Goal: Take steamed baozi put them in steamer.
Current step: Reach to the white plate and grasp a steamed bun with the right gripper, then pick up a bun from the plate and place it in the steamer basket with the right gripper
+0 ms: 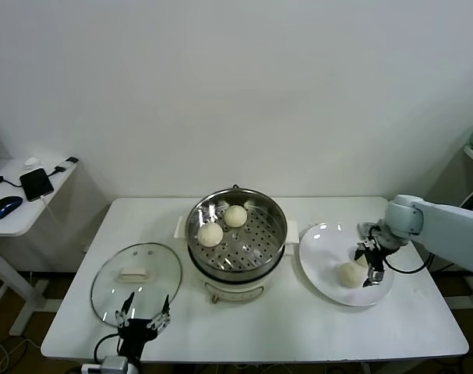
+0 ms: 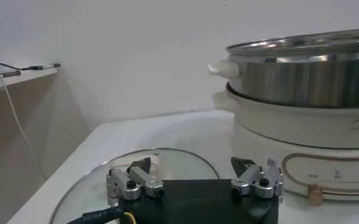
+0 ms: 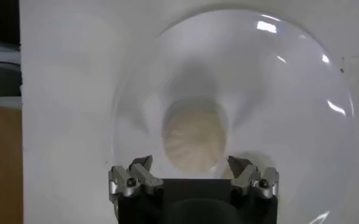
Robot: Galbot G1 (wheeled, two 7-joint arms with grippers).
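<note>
The steamer [image 1: 237, 236] stood mid-table with two buns [image 1: 222, 224] already on its perforated tray. Two buns were left on the plate [image 1: 318, 241] to the right, so the job looked partly done. Nearly round, they showed no clear long axis. The right gripper [image 1: 372, 263] hung over them, jaws spread. The left gripper [image 1: 142, 315] waited, spread, over the glass lid [image 1: 111, 273].

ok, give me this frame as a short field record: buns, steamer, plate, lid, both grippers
buns in steamer: two, on the tray
steamer: table centre, uncovered
plate: to the steamer's right, two buns on it
lid: flat on the table, to the steamer's left
right gripper: open, over the plate, above its buns, not gripping
left gripper: open, parked at the lid's near edge
</note>
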